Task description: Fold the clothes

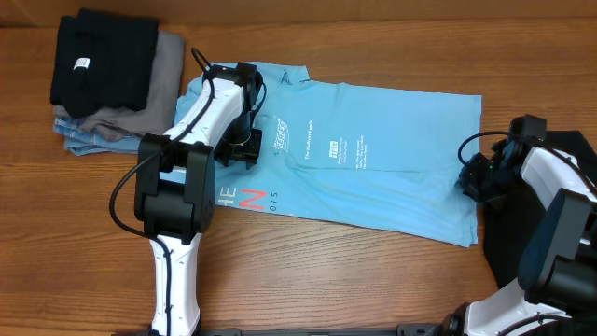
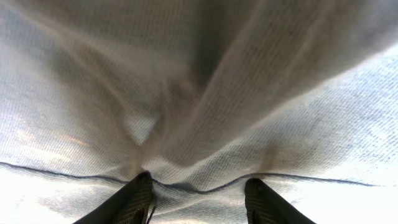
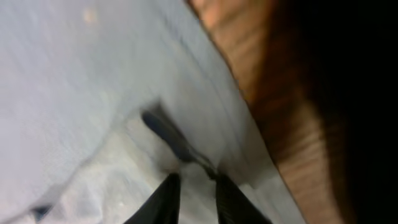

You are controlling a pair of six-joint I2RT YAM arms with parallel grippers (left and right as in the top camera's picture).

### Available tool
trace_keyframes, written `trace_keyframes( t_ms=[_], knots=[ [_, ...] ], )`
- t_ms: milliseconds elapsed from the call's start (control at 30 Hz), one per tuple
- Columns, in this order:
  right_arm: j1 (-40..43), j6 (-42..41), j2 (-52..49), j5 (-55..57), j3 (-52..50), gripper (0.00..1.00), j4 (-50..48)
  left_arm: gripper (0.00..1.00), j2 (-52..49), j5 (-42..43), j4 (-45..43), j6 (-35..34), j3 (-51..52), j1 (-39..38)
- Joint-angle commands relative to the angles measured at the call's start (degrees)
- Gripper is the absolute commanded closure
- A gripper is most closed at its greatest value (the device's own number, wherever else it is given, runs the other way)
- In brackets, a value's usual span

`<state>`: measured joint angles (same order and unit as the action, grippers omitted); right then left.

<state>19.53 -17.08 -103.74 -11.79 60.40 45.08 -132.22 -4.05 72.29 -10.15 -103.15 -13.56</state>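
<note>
While the left gripper (image 2: 198, 185) hangs over the collar end of the shirt (image 1: 392, 159), its fingers (image 2: 134, 198) stand spread. Blue cloth is bunched just ahead of the tips and a hem seam runs across the gap; can't tell if any is pinched. Right gripper (image 3: 194, 182) is at the shirt's opposite edge, jaws still a little apart, closing on a raised ridge of hem. Bare table (image 3: 292, 124) lies just right of it in the wrist view. Shirt is spread out, print up, between the two grippers. Past the left gripper, on the side away from the right one, is a folded stack (image 1: 84, 131): black garment (image 1: 101, 58) on top, grey garment (image 1: 170, 65) under it.
</note>
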Motion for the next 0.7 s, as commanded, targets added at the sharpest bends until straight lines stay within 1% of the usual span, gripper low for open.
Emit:
trace_keyframes(
  t_ms=[0, 67, 167, 300, 333, 367, 400, 500, 533, 600, 667],
  knots=[
    [0.5, -3.0, 0.0, 3.0, -0.2, 0.8, -3.0, 0.49, -0.9, -4.3, -0.5, -1.7, 1.4, 2.7],
    [0.5, -2.9, 0.0, 2.8, -0.2, 0.84, -4.8, 0.49, -0.9, -4.4, -0.5, -1.6, 1.4, 3.5],
    [0.5, -2.8, 0.0, 2.8, 0.4, 0.86, -5.4, 0.48, -0.9, -4.3, -0.5, -1.6, 1.4, 5.0],
    [0.8, -2.7, 0.0, 1.8, 3.1, 0.89, -2.4, 0.49, -0.9, -3.8, -0.1, -0.9, 1.4, 6.3],
    [0.9, -2.6, 0.2, 1.0, 4.1, 0.86, -1.3, 0.49, -0.8, -3.5, 0.4, -0.3, 1.3, 6.4],
    [0.9, -1.9, 0.3, -0.1, 5.0, 0.76, -0.3, 0.5, -0.8, -3.4, 1.2, 0.2, 1.1, 6.5],
    [0.9, -0.4, 0.7, -1.8, 6.1, 0.68, 0.5, 0.5, -0.8, -3.4, 2.1, 0.6, 0.8, 6.5],
    [0.8, 3.5, 2.1, -7.8, 9.4, 0.54, 2.1, 0.51, -0.8, -3.4, 5.4, 0.8, -0.9, 6.4],
    [0.8, 4.1, 2.8, -10.6, 10.7, 0.52, 2.4, 0.51, -0.8, -3.4, 6.4, 1.0, -1.7, 6.2],
    [0.7, 4.0, 3.5, -13.9, 12.7, 0.52, 3.2, 0.51, -0.8, -3.1, 7.7, 1.0, -4.2, 5.8],
    [0.6, 3.5, 3.5, -14.9, 14.0, 0.52, 4.7, 0.48, -0.8, -1.5, 8.5, 1.7, -7.1, 5.4]
  ],
)
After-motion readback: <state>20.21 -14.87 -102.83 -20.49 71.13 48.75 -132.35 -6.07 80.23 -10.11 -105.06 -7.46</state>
